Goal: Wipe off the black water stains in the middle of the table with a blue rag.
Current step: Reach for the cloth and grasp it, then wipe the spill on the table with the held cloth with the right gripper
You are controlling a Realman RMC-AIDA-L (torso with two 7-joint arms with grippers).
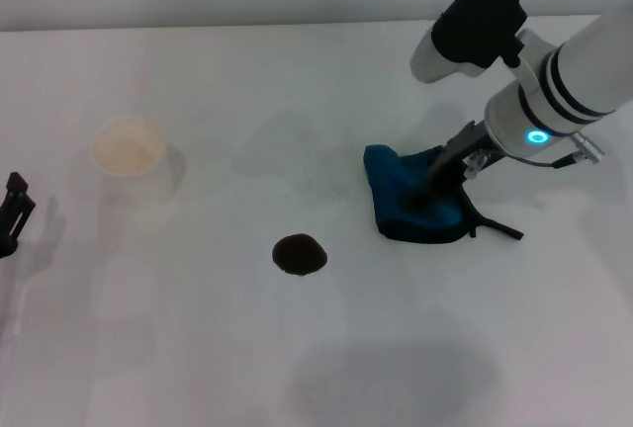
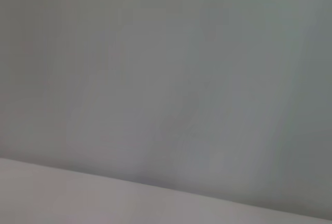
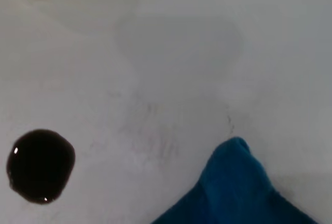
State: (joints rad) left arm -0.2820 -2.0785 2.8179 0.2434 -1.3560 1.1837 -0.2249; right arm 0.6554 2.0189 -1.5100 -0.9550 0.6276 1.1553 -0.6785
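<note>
Stains first: the black water stains (image 1: 299, 254) form one small roundish dark brown-black blotch, glossy in the right wrist view (image 3: 40, 165), lying on the plain white matte bench (image 1: 198, 348) well to the left of the right pincer (image 1: 423, 198) and somewhat nearer the robot. Between blotch and pincer, bare bench shows. The small crumpled blue rag with black edging (image 1: 415, 200) sits directly under the right pincer, whose dark tips are pressed down into the cloth; whether they are clenched on it cannot be told. A thin black strap (image 1: 495, 226) pokes out of the rag on the pincer's right. Far left of that pincer stands a translucent white cup (image 1: 130, 153). The left pincer (image 1: 12, 212) rests at the bench's left edge, its grip state unclear.
</note>
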